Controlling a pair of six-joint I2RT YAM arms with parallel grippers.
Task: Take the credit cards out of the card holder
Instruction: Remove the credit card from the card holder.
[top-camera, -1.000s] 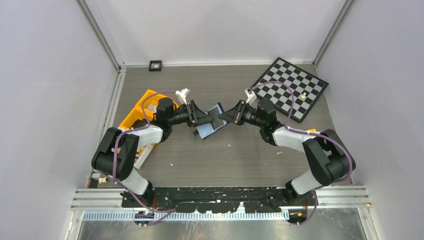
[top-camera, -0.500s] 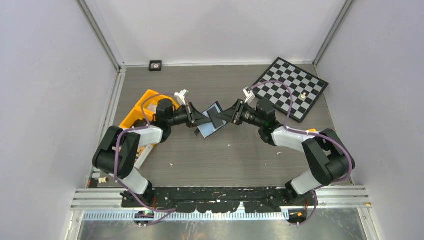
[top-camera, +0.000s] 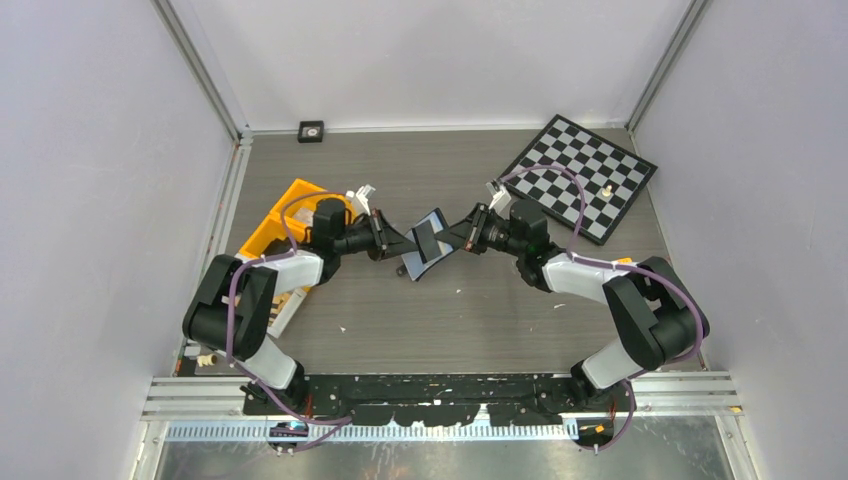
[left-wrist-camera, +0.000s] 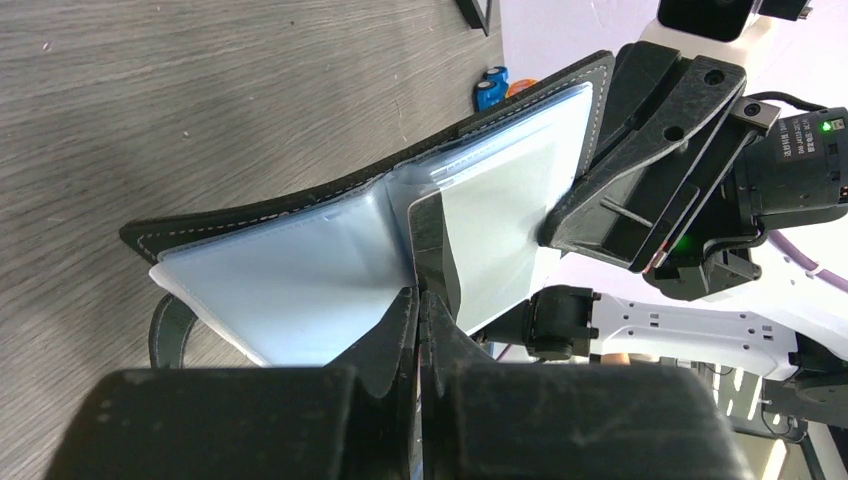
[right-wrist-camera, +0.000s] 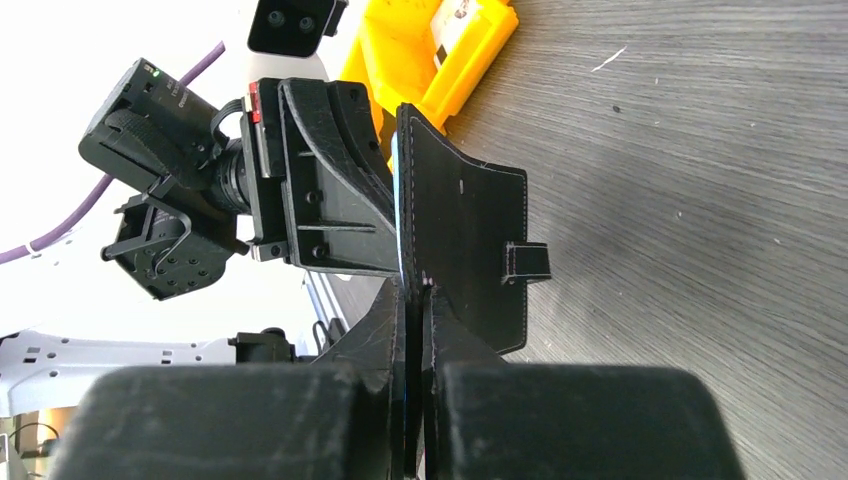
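Across the top view spreads the grey wood-grain table (top-camera: 500, 320), with a chessboard (top-camera: 585, 175) at its upper right and an orange bin (top-camera: 280, 215) at the left. At the middle of the frame the two arms meet nose to nose, and the card holder (top-camera: 428, 240) hangs opened between them. Whether it touches the table cannot be told.

The right gripper (right-wrist-camera: 413, 290) is pressed together on the edge of one black cover, near a small tab (right-wrist-camera: 527, 262) on the outer face. The left gripper (left-wrist-camera: 420, 295) is likewise pressed together, at the edge of a dark card that stands out of its pocket. On either side of the fold lies the pale blue lining (left-wrist-camera: 300, 280).

The step in hand looks like the drawing of the dark card out of the opened holder. No credit cards lie free, and in the stacked pale layers (left-wrist-camera: 500, 180) of the far half cards cannot be told from pockets.

The next move likely calls for the right gripper to keep the cover clamped. The left would then take the dark card by its exposed edge and draw it straight out along its pocket.
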